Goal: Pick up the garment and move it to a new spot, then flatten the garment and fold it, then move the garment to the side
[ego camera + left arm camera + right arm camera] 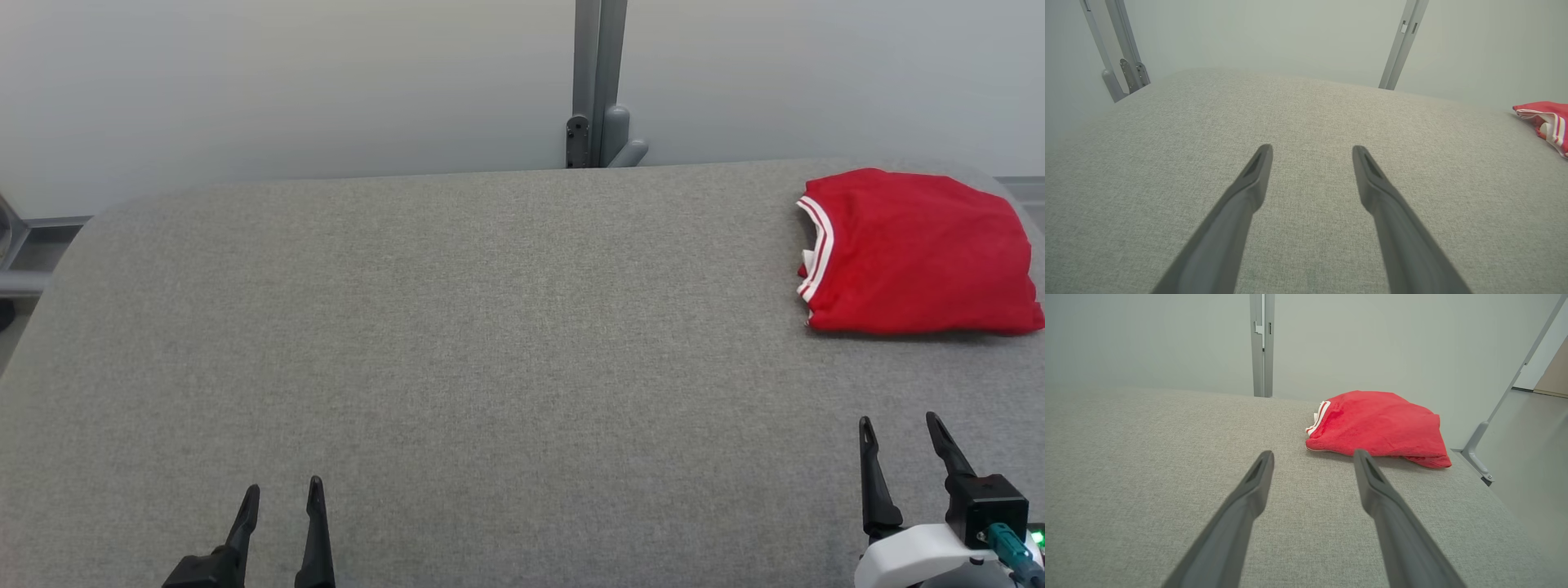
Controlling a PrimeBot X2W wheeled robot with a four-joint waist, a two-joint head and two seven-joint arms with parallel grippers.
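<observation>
Table: grey woven cloth cover, matt, slightly coarse weave. Garment: red soft fabric, fuzzy nap, white striped trim. Frame post: smooth grey-painted metal.

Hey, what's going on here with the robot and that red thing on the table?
Nothing is being handled right now. The red garment lies folded at the far right of the gray table. The left end effector and right end effector are both open and empty near the front edge, apart from the garment.

The grey table lies open except the garment at far right.
</observation>
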